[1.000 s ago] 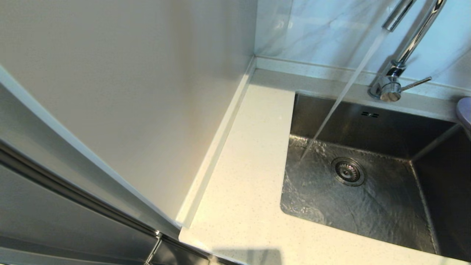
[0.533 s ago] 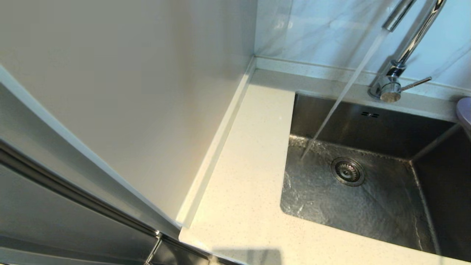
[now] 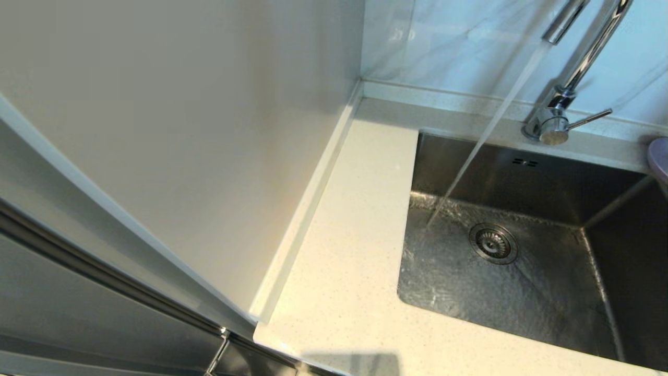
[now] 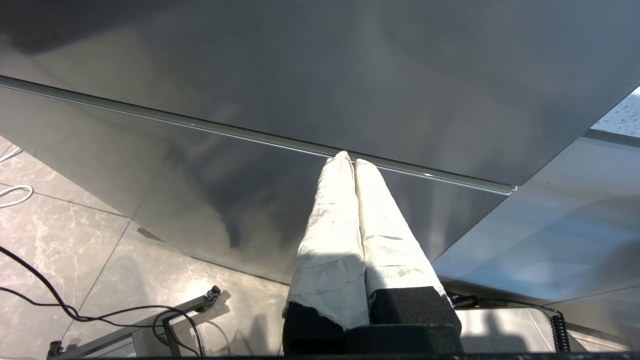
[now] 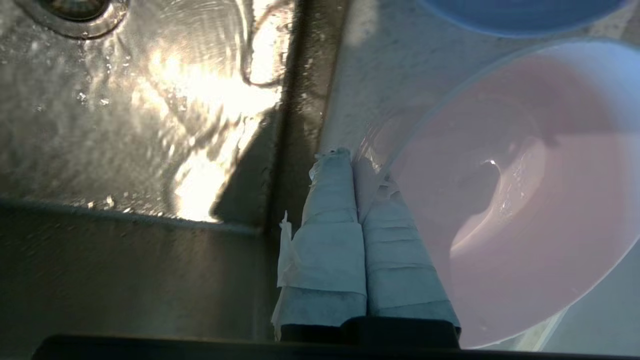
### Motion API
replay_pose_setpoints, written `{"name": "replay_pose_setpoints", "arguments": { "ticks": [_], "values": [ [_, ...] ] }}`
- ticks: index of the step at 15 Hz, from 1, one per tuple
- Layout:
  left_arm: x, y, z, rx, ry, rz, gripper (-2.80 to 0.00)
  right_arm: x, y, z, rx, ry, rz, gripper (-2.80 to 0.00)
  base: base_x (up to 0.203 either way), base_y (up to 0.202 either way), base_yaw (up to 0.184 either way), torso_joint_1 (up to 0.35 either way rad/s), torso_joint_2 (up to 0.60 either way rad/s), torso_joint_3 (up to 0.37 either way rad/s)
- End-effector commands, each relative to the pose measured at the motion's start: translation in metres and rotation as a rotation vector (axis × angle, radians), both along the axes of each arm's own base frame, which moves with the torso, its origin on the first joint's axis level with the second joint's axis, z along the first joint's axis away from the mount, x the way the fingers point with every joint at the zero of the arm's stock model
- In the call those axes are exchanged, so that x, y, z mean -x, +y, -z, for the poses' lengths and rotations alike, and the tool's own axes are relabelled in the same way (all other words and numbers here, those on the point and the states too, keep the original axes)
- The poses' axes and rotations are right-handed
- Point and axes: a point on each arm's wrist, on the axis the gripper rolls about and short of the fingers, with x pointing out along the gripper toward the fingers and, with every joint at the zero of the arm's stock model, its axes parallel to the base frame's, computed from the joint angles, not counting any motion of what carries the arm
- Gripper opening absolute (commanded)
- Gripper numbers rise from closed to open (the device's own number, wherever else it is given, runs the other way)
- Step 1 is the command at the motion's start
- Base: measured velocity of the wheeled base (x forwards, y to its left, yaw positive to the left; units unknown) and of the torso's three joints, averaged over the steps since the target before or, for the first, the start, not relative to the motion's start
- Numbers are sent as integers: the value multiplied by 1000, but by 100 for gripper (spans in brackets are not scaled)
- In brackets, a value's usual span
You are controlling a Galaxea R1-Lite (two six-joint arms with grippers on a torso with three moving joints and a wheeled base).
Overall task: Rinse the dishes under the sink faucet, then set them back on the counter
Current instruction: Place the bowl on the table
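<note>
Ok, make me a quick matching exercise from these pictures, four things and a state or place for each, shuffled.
Things:
1. faucet
2. drain strainer
3. pink bowl
4. left gripper

States or places:
A. shut, facing a grey cabinet front
B. pinched at its rim by the right gripper
C. running water
D. set in the sink floor

Pairs: 1-C, 2-D, 3-B, 4-A

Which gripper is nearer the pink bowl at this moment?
Right. The right gripper is shut on the pink bowl's rim beside the sink. The left gripper hangs by grey cabinet panels, no dish near.
</note>
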Motion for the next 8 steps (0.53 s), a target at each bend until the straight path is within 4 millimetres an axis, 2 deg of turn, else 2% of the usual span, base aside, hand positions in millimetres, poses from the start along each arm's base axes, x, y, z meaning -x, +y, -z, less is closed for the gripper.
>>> {"name": "replay_pose_setpoints", "arguments": {
  "ticks": [1,5,8],
  "values": [
    [0,0,0,0,0,0,-280,-7,-15,18,-36,33,10,-280,0,0,0,0,0,0],
    [0,0,0,0,0,0,-280,0,-26,22,-42,42,42,-280,0,0,0,0,0,0],
    [0,0,0,2,0,0,-280,7,-21,19,-62,59,50,-280,0,0,0,0,0,0]
  ]
}}
